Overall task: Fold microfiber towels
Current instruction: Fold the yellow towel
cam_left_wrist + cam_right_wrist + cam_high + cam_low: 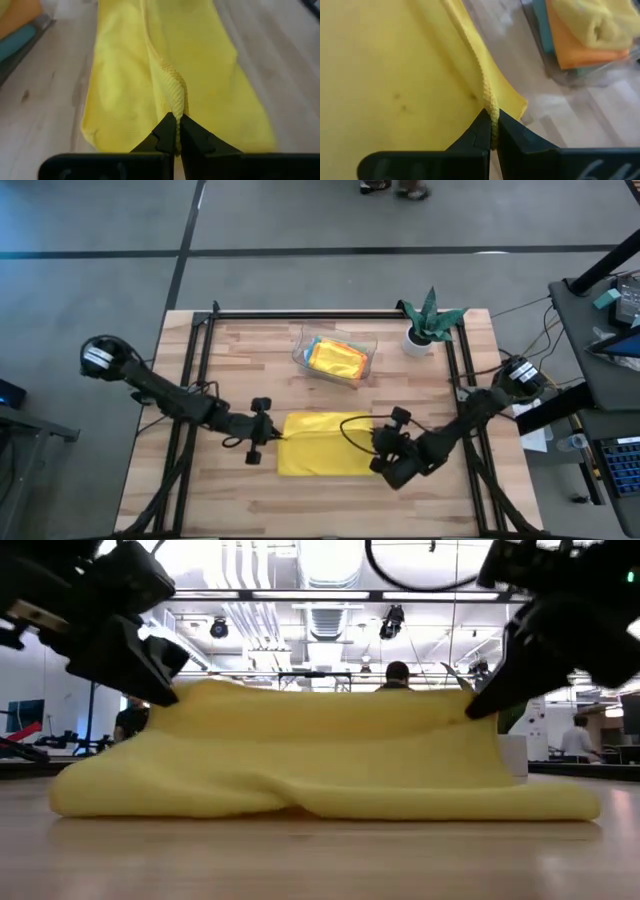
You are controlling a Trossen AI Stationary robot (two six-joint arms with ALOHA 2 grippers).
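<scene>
Towel in bright yellow (320, 442) lies spread near the middle of the wooden worktop (230, 490), its two ends lifted. Left pincer (177, 131) is clenched on the hem at one end; right pincer (492, 131) is clenched on the hem at the other. Behind it, a clear tray (301, 352) holds folded yellow, orange and turquoise towels (338, 359), beside a potted plant (428, 320).

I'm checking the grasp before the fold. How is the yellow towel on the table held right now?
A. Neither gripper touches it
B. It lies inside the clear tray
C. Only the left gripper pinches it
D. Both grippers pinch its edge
D: each wrist view shows shut fingers clamped on the hem of the yellow towel, the left gripper at one end, the right gripper at the other.
</scene>
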